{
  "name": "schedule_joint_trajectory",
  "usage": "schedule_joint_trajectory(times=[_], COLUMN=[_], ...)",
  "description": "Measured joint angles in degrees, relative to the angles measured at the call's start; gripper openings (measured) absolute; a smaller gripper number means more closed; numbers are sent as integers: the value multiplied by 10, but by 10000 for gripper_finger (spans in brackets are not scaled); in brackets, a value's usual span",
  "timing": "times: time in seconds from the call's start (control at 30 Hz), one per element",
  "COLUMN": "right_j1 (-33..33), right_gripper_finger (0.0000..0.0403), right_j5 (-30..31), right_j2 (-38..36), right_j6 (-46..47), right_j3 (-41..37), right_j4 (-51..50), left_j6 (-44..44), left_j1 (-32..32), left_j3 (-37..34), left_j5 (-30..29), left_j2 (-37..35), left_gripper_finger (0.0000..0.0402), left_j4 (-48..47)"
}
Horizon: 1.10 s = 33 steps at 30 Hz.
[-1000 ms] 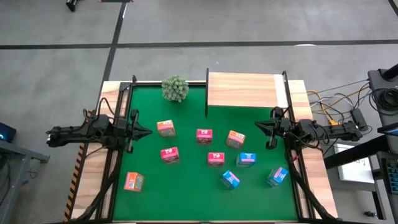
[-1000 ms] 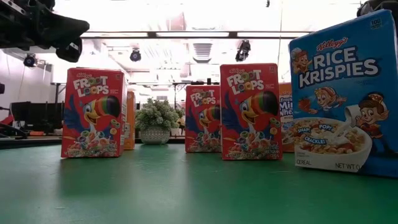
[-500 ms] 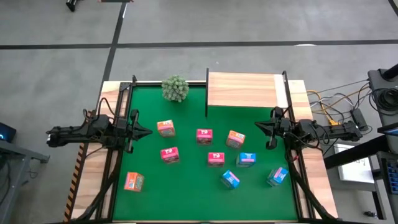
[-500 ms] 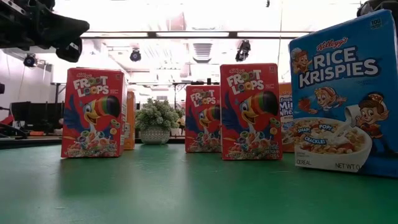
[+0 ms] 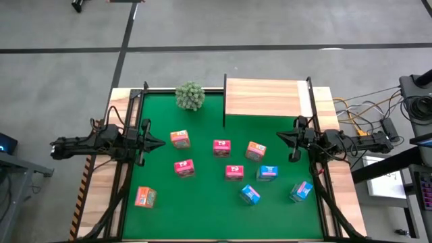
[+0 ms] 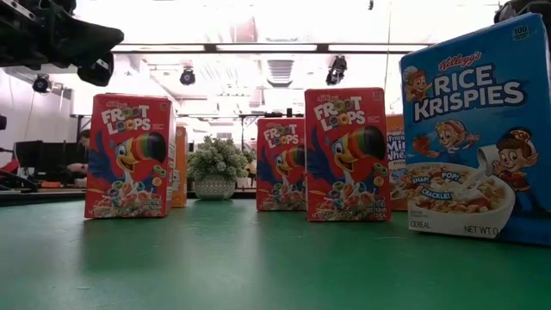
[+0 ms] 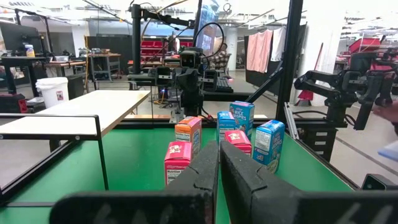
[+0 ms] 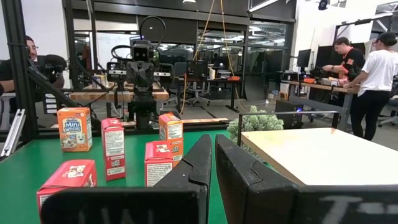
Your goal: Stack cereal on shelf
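Cereal boxes stand upright and scattered on the green mat (image 5: pixel 202 202): three orange (image 5: pixel 179 139), three red (image 5: pixel 221 147) and three blue (image 5: pixel 250 195). The shelf (image 5: pixel 263 98), a light wooden board with thin black posts, stands at the far right of the mat with nothing on it. My left gripper (image 5: pixel 160 142) hovers shut at the mat's left edge, pointing level toward the boxes. My right gripper (image 5: pixel 280 137) hovers shut at the right edge, in front of the shelf. The wrist views show each pair of fingers closed with nothing between them: left gripper (image 7: pixel 219 149), right gripper (image 8: pixel 212 146).
A round green fuzzy plant (image 5: pixel 190 96) sits at the mat's far edge, left of the shelf. Bare wooden strips (image 5: pixel 101 196) border the mat on both sides. Cables (image 5: pixel 364 121) lie beyond the right edge. People (image 8: pixel 367 81) stand in the room behind.
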Motion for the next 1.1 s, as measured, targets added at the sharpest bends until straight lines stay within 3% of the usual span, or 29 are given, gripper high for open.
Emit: schedule_joint_trajectory(times=[0.9,0.97,1.1], right_j1=[0,0,0], right_gripper_finger=[13,13,13], right_j5=[0,0,0], right_j2=[0,0,0], right_j6=[3,37,191], right_j3=[0,0,0], right_j4=[0,0,0], left_j6=[0,0,0], left_j1=[0,0,0], left_j3=[0,0,0], left_j5=[0,0,0], left_j2=[0,0,0], left_gripper_finger=[0,0,0], left_j4=[0,0,0])
